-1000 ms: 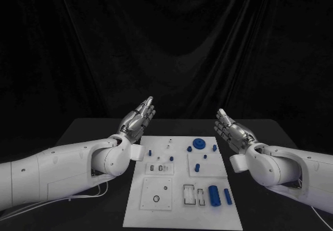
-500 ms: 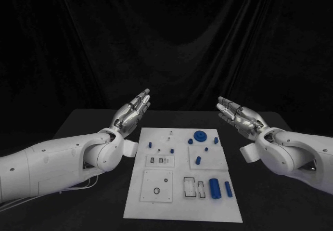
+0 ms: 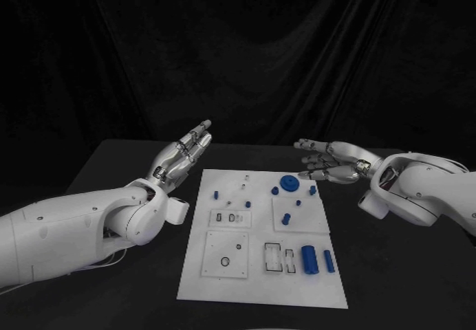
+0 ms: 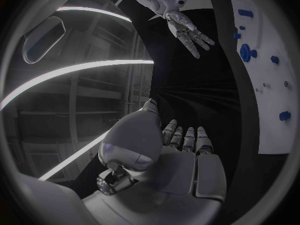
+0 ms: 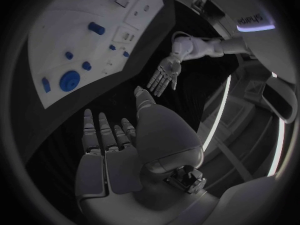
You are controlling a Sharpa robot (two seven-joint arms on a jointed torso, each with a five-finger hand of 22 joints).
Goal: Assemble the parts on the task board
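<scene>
The task board (image 3: 260, 289) is a long white plate lying flat on the black worktop (image 3: 417, 275), its long side running away from the robot. Several small blue parts lie or stand on it. A round, gear-like blue part (image 3: 287, 183) sits near the far edge, with a small blue peg (image 3: 312, 190) just beside it and another (image 3: 276, 191) close by. Further in, two short blue pegs (image 3: 298, 203) (image 3: 287, 219) stand apart. Near the robot's end, a thick blue cylinder (image 3: 309, 259) lies beside a slimmer blue rod (image 3: 328, 260). Rectangular recesses (image 3: 272, 258) and what may be a small dark ring (image 3: 225, 262) mark the board's near half.
</scene>
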